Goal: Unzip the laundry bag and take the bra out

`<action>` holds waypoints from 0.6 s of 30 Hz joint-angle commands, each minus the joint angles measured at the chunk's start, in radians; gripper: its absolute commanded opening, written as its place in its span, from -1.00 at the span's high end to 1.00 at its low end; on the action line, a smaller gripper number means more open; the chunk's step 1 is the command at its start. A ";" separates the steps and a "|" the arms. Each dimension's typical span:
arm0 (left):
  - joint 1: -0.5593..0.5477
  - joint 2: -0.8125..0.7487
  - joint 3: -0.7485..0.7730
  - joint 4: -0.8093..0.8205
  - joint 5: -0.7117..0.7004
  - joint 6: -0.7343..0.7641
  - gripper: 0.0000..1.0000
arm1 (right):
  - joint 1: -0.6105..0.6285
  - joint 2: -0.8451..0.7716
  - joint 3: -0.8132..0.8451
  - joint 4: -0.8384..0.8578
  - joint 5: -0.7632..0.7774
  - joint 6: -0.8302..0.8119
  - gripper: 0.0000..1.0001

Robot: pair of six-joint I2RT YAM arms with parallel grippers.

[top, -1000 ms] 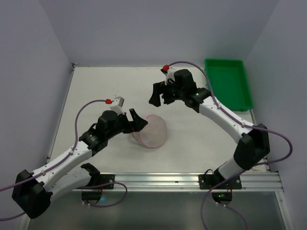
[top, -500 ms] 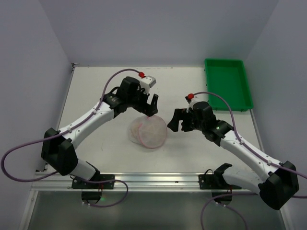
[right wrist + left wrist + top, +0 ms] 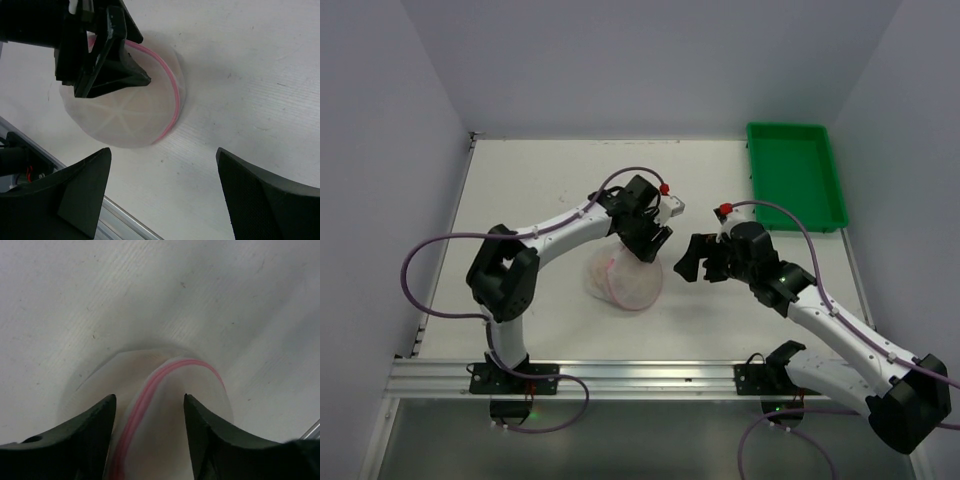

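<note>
The laundry bag (image 3: 623,281) is a small round drum of white mesh with a pink zip edge (image 3: 150,385), lying mid-table. My left gripper (image 3: 656,244) reaches down over its upper right rim. In the left wrist view its jaws (image 3: 149,402) stand apart, with the zip edge and mesh between the fingers (image 3: 97,427). My right gripper (image 3: 694,259) hovers open just right of the bag, over bare table (image 3: 164,150), looking at the laundry bag (image 3: 125,112). The bra is hidden inside; only a beige tint shows through the mesh.
A green tray (image 3: 795,175) stands at the back right corner. A metal rail (image 3: 650,375) runs along the near edge, and walls close in the left, right and back. Purple cables loop off both arms.
My left gripper swung from the bag's left side round the back and down onto its upper right rim, its jaws narrowing. My right gripper came forward from the back to beside the bag.
</note>
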 commanded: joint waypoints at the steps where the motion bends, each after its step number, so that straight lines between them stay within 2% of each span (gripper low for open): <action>1: 0.003 0.009 0.051 -0.096 -0.040 0.049 -0.14 | 0.003 -0.014 -0.009 0.026 0.021 0.000 -0.75; 2: 0.003 0.005 0.048 -0.096 -0.040 0.049 0.18 | 0.003 -0.012 -0.011 0.028 0.021 0.000 -0.75; 4: 0.004 -0.020 0.032 -0.093 -0.041 0.043 0.53 | 0.003 -0.014 -0.009 0.028 0.020 -0.003 -0.75; 5: 0.006 -0.032 0.025 -0.082 -0.041 0.029 0.82 | 0.003 -0.012 -0.008 0.030 0.017 -0.004 -0.75; 6: 0.015 -0.046 0.014 -0.073 -0.038 0.016 0.95 | 0.003 -0.017 -0.008 0.034 0.015 -0.005 -0.74; 10: 0.078 -0.183 -0.099 0.034 -0.015 -0.157 1.00 | 0.004 -0.027 -0.002 0.082 0.000 -0.033 -0.72; 11: 0.095 -0.219 -0.135 0.123 -0.018 -0.272 1.00 | 0.004 -0.029 0.003 0.091 -0.009 -0.033 -0.72; 13: 0.124 -0.328 -0.255 0.215 -0.070 -0.403 1.00 | 0.009 -0.018 0.006 0.131 -0.029 -0.025 -0.71; 14: 0.130 -0.366 -0.296 0.301 -0.104 -0.542 1.00 | 0.021 -0.009 0.015 0.140 -0.049 -0.019 -0.69; 16: 0.133 -0.478 -0.438 0.451 -0.185 -0.677 1.00 | 0.042 0.028 0.026 0.174 -0.060 0.001 -0.66; 17: 0.132 -0.517 -0.487 0.502 -0.211 -0.818 1.00 | 0.077 0.045 0.041 0.186 -0.064 0.006 -0.65; 18: 0.132 -0.549 -0.542 0.565 -0.268 -0.878 1.00 | 0.101 0.064 0.051 0.207 -0.069 0.009 -0.62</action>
